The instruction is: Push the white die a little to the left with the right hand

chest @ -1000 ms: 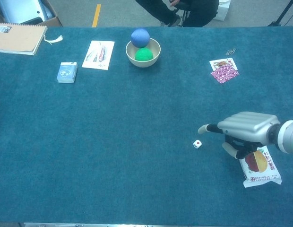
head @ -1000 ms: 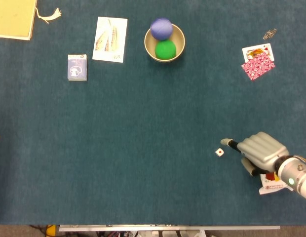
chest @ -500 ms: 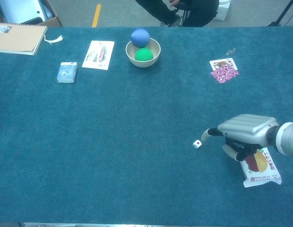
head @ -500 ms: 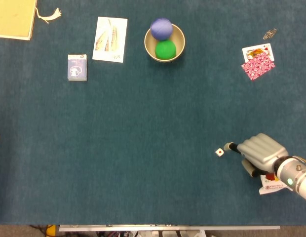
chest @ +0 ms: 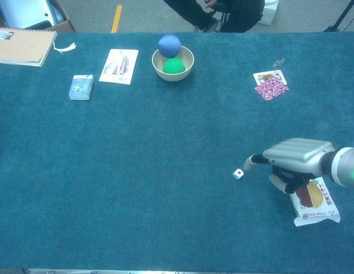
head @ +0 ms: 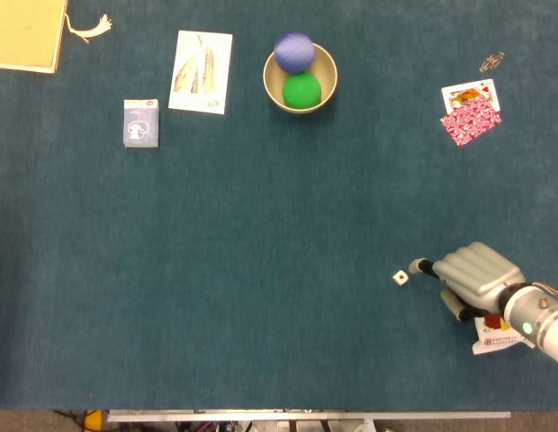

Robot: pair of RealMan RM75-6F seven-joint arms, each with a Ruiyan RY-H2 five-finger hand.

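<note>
The white die (head: 400, 278) (chest: 238, 173), small with a red pip on top, lies on the blue cloth at the lower right. My right hand (head: 472, 274) (chest: 294, 157) hovers low just to its right, palm down. One finger sticks out toward the die, its tip (head: 416, 266) (chest: 249, 163) close beside the die; I cannot tell whether they touch. The other fingers are curled under, holding nothing. Only a fingertip of my left hand shows, at the left edge of the head view.
A snack packet (head: 497, 336) (chest: 313, 201) lies under my right wrist. Playing cards (head: 471, 112) and a clip (head: 491, 62) sit far right. A bowl (head: 271, 86) holds a green and a blue ball. A card box (head: 140, 122), leaflet (head: 202, 72) and notebook (head: 27, 34) lie at the left.
My right hand has dropped lower and its pointing fingertip has come down to the die's right side. The die has not visibly moved.
</note>
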